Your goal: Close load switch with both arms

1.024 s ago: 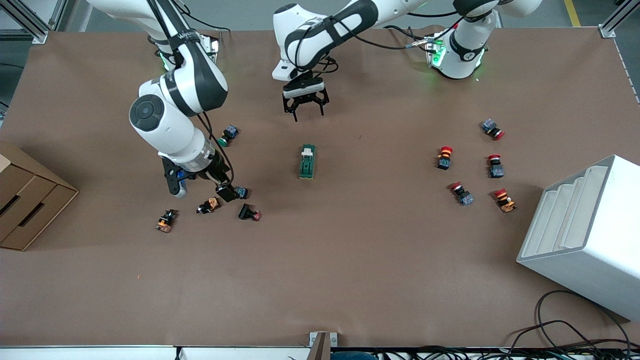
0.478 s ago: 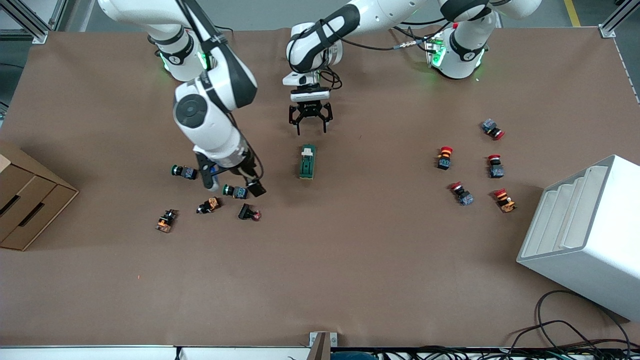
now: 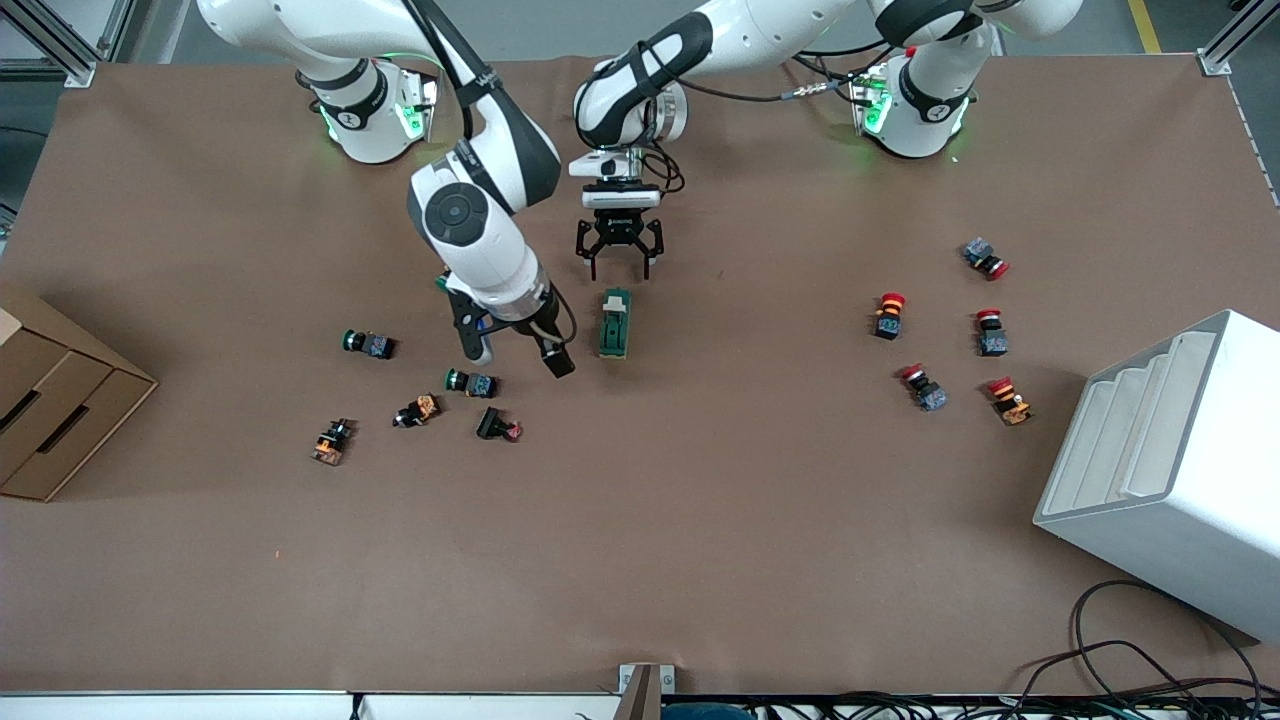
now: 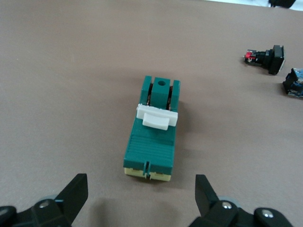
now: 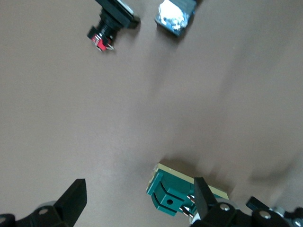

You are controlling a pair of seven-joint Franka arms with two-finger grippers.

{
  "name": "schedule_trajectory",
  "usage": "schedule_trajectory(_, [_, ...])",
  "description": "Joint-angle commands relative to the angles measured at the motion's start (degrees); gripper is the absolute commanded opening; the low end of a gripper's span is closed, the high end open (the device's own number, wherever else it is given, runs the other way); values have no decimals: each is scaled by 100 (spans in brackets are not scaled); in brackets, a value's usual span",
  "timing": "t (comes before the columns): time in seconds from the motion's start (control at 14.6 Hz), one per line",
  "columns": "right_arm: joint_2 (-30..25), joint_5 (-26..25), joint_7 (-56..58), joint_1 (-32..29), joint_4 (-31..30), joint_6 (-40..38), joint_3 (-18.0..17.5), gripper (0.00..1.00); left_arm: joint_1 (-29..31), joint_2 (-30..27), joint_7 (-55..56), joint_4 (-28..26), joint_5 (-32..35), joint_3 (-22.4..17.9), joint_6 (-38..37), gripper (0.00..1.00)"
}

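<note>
The load switch (image 3: 614,324) is a dark-green block with a white lever, lying flat mid-table. In the left wrist view the load switch (image 4: 152,142) lies just ahead of my left gripper (image 4: 141,196), whose fingers are spread wide with nothing between them. My left gripper (image 3: 619,262) hangs open just above the table, at the switch's end that faces the arm bases. My right gripper (image 3: 518,355) is open and points almost straight down beside the switch, toward the right arm's end. In the right wrist view the load switch (image 5: 182,191) shows close to one finger of my right gripper (image 5: 139,201).
Green, orange and black push buttons (image 3: 470,381) lie scattered toward the right arm's end, near my right gripper. Several red-capped buttons (image 3: 924,388) lie toward the left arm's end. A cardboard box (image 3: 50,400) and a white bin (image 3: 1170,470) stand at the table's two ends.
My right arm has swung from the cluster of push buttons toward the load switch. My left gripper has come down closer to the switch. Both stay open.
</note>
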State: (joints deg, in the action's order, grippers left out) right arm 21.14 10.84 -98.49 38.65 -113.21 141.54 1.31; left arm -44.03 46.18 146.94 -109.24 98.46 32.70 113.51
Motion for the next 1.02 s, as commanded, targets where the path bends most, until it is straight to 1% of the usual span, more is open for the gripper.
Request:
schedule_trajectory(0.0, [48,58,-267,204,-52,146,53,100,-220,347,115,227,200,-88,-277,100])
schedule_trajectory(0.27, [224,41,-215,406,-123,444,53,100,-606,550,124,350,157,-343,-339,100])
schedule_trajectory(0.41, [294,32,-153,555,-123,506,53,100,-712,647,124,420,130,-370,-356,100])
schedule_trajectory(0.55, [303,-3,-144,679,-166,568,53,100,-748,752,185,473,121,-370,-549,100])
schedule_trajectory(0.75, [408,-153,-144,889,-246,665,53,100,-835,788,589,473,130,-370,-550,100])
schedule_trajectory(0.96, [505,-223,-144,1048,-438,1006,62,100,-879,831,809,438,139,-370,-654,100])
